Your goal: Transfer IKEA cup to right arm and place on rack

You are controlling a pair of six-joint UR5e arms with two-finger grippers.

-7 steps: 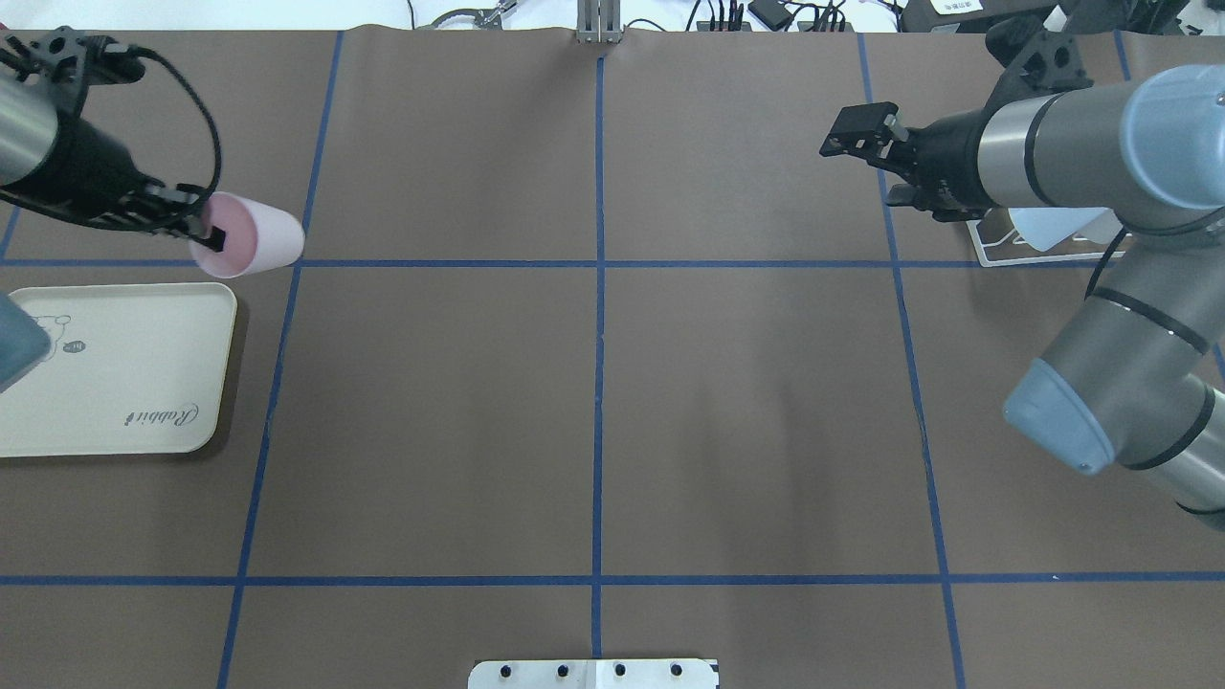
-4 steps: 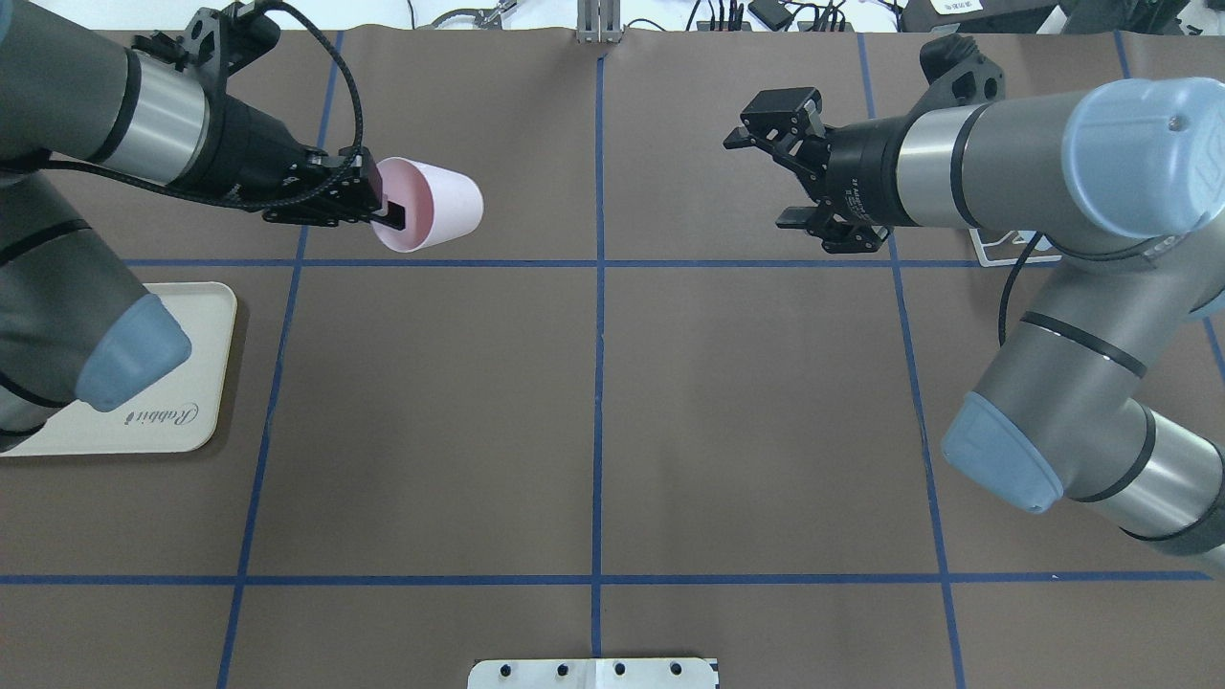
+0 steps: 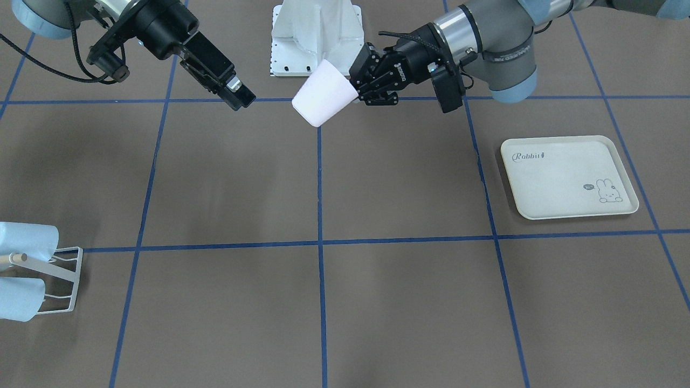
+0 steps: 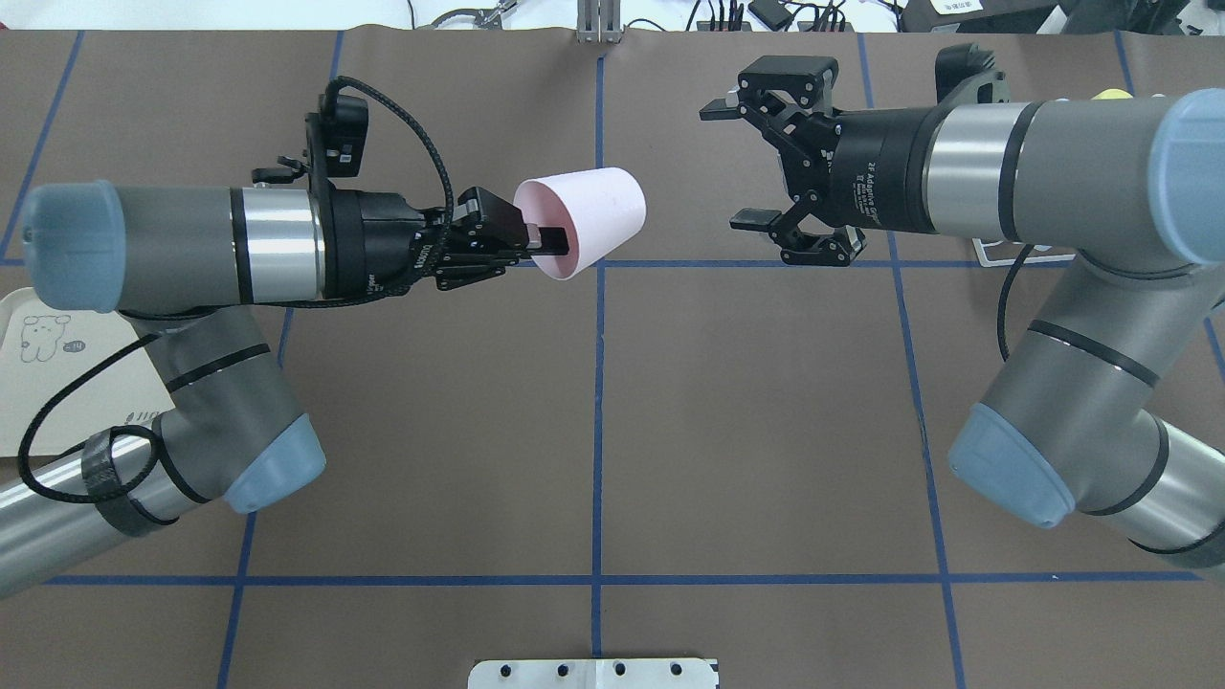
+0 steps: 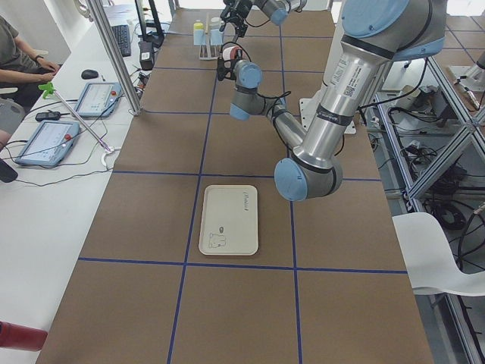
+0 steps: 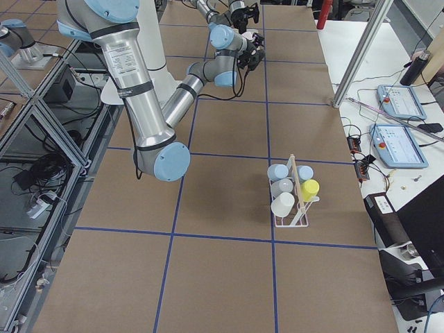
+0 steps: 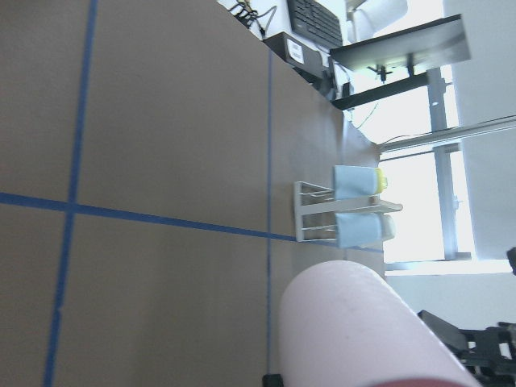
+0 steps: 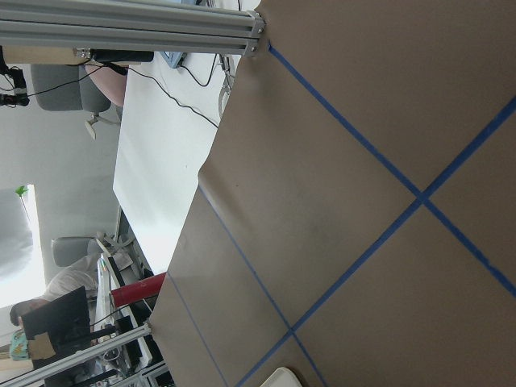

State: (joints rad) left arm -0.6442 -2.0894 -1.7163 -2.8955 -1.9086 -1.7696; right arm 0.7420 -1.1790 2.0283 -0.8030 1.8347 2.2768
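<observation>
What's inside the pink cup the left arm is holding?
One finger of the left gripper reaches into the pink cup through its mouth, pinching the rim wall. The rest of the visible pink interior looks empty. The part nearer the base is hidden by the cup's own wall.

Arms reach inward: left gripper (image 4: 538,239) clamped, right gripper (image 4: 729,167) (opposite it) spread wide.

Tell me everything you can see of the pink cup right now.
The cup is plain pale pink, tapered, handleless, plastic by its look. It hangs sideways above the table, mouth toward the left gripper, which pinches its rim with one finger inside; its base points at the open right gripper, clear of it. Nothing else touches it.
</observation>
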